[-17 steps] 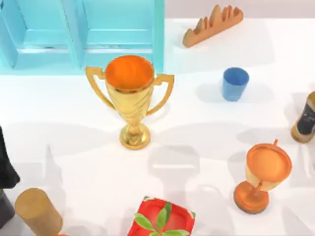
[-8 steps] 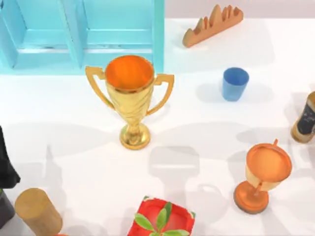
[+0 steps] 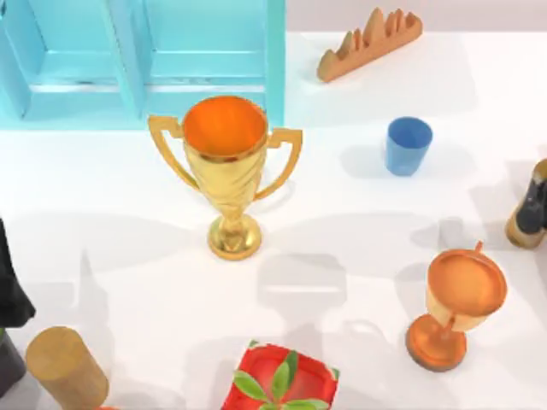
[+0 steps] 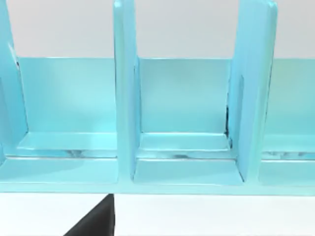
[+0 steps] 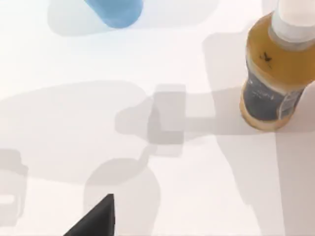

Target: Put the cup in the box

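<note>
The cup [image 3: 408, 145] is a small blue tumbler standing upright on the white table, right of centre and towards the back. The right wrist view catches its lower part [image 5: 116, 11]. The box [image 3: 145, 60] is a light blue open case with upright dividers at the back left; its compartments [image 4: 184, 123] face the left wrist camera. A dark part of my right gripper [image 5: 94, 221] hangs over bare table, well short of the cup. A dark part of my left gripper [image 4: 93, 225] sits in front of the box.
A gold two-handled trophy [image 3: 226, 171] stands mid-table. An orange goblet [image 3: 457, 307] is at the front right, a bottle [image 3: 530, 209] at the right edge. A wooden rack [image 3: 369, 43] lies at the back, a red box [image 3: 280, 380] and wooden cylinder [image 3: 64, 367] in front. My left arm [image 3: 10, 290] is at the left edge.
The shadows on the right side of the table have shifted a little. The cup and the other objects have not moved.
</note>
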`<act>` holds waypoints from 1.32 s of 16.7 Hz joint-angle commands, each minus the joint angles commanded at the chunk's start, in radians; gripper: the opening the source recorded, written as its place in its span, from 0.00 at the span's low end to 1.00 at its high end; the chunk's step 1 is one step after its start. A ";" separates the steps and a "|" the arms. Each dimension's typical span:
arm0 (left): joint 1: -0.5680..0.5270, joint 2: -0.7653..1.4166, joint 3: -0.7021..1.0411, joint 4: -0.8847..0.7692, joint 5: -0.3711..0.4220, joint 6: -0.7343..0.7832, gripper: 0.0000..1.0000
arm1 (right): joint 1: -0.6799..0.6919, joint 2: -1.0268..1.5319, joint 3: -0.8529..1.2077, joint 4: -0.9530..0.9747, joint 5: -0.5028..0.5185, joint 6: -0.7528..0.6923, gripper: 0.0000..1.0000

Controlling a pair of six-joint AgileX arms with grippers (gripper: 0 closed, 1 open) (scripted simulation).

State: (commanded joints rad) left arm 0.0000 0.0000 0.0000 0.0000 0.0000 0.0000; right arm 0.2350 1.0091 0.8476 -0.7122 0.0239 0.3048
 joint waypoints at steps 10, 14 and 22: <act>0.000 0.000 0.000 0.000 0.000 0.000 1.00 | 0.160 1.014 0.932 -0.612 0.055 0.106 1.00; 0.000 0.000 0.000 0.000 0.000 0.000 1.00 | 0.170 1.258 1.283 -0.680 0.063 0.112 1.00; 0.000 0.000 0.000 0.000 0.000 0.000 1.00 | 0.160 1.424 1.573 -0.663 0.062 0.107 1.00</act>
State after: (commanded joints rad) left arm 0.0000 0.0000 0.0000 0.0000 0.0000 0.0000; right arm 0.3952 2.4334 2.4208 -1.3750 0.0860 0.4119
